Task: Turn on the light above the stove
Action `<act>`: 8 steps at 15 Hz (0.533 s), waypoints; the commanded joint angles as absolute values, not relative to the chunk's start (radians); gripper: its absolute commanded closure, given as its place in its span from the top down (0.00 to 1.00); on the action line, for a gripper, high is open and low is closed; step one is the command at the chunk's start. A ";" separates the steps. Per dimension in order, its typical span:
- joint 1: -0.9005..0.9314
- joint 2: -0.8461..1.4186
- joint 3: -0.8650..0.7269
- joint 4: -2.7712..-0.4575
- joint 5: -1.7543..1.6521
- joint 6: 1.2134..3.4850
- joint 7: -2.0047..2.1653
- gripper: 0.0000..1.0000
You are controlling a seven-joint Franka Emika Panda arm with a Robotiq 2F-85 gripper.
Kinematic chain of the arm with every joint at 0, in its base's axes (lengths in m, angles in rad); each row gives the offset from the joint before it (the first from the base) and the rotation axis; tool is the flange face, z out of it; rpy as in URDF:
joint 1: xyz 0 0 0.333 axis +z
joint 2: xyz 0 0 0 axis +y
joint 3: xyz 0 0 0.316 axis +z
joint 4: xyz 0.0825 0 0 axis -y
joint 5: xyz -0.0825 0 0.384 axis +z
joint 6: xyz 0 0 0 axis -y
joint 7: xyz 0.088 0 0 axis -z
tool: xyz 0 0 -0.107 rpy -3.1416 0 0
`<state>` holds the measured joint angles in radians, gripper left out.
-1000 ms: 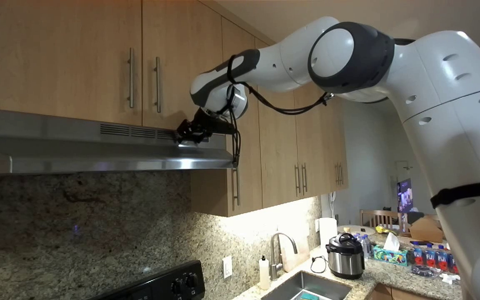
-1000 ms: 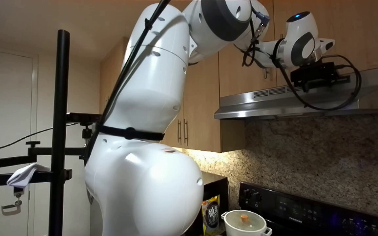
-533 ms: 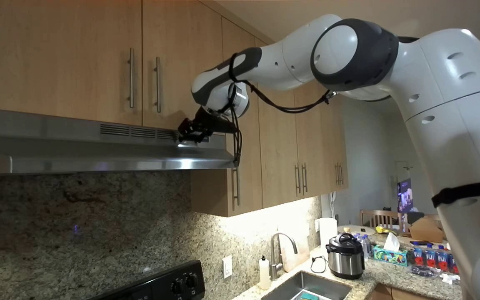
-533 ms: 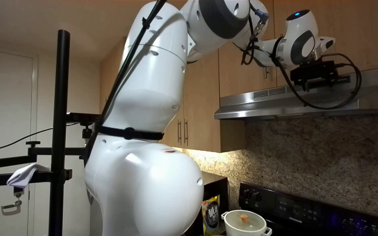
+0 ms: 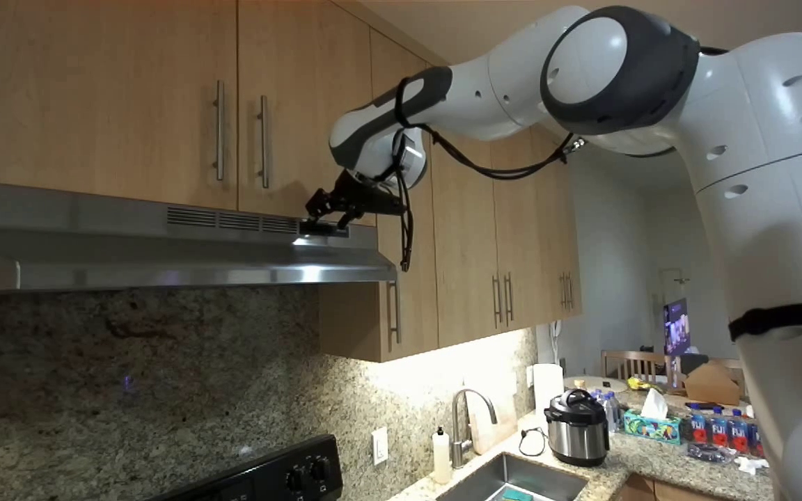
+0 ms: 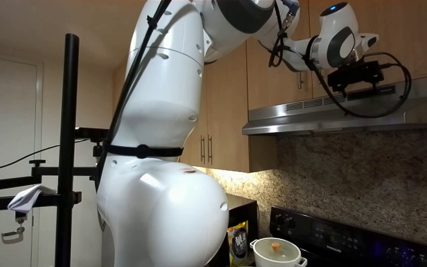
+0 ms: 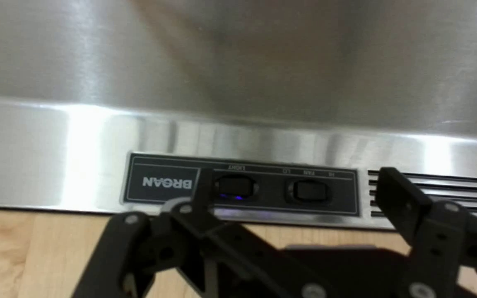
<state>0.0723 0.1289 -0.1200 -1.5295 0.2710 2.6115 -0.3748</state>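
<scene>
The light switch sits in the black control panel on the front of the steel range hood, beside the small word LIGHT, which reads upside down in the wrist view; a blue-violet glint shows at its edge. Next to it on the same panel is the fan switch, and past the panel's end run vent slots. The gripper is spread wide: one finger covers a bit of the panel, just beside the light switch, while its partner shows in front of the vent slots. Whether either touches the hood I cannot tell. A black cable loops down from the wrist, hiding a little of the hood. Wooden cabinets hang directly above. Below, the black stove backs onto a granite wall, with a white lidded pot before its controls. Farther along the counter stand a soap bottle, a faucet beside the sink and a pressure cooker.
</scene>
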 commanded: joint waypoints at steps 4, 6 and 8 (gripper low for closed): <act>0.015 0.124 -0.036 -1.532 0.170 2.591 -0.349 1.00; 0.015 0.138 -0.030 -1.512 0.140 2.585 -0.332 1.00; 0.016 0.153 -0.028 -1.493 0.109 2.569 -0.307 1.00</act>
<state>0.0381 0.1347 -0.0504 -1.5271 0.1634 2.6019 -0.3548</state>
